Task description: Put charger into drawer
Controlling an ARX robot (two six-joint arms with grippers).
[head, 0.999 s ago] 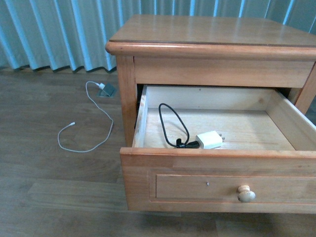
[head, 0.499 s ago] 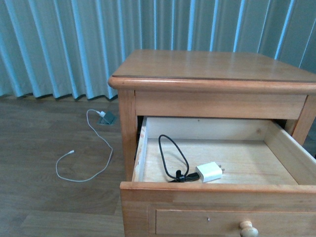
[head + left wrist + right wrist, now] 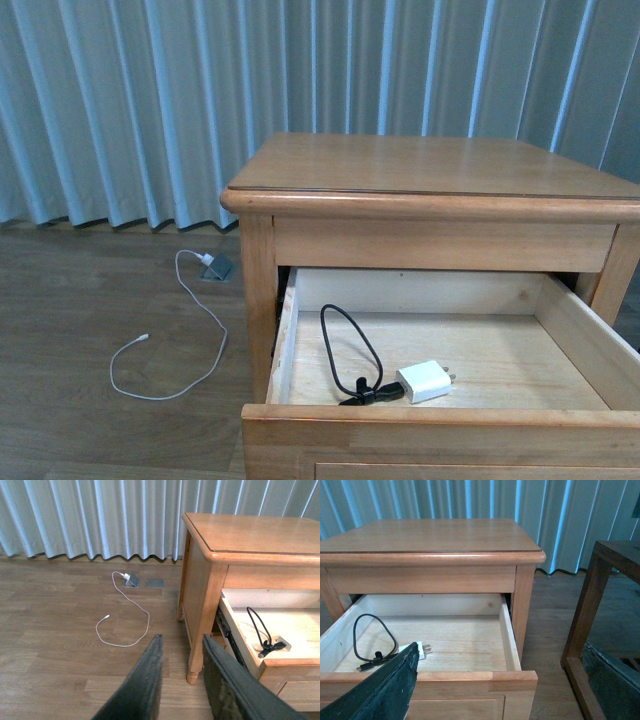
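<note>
Since the small white cube-shaped charger [image 3: 423, 381] already lies on the pale floor of the open honey-coloured wooden drawer [image 3: 590, 345], near its front wall with its prongs pointing sideways and its thin black looped cable [image 3: 350, 345] curled beside it, the placing step looks finished. The left fingers [image 3: 145, 680] are apart with nothing between them, and the charger sits well ahead of them, out of reach. The right fingers [image 3: 390, 685] are spread wide and empty too; one tip overlaps the charger in the right wrist view, but whether it is near or merely in front I cannot tell. Neither arm shows in the front view. What remains, in my judgement, is at most to keep both arms clear of the cable and, if wanted, to push the drawer front inward under the wooden bedside cabinet [image 3: 420, 165]. Far beyond the left fingers, a long white cable [image 3: 190, 300] trails on the wooden floor [image 3: 100, 430].
</note>
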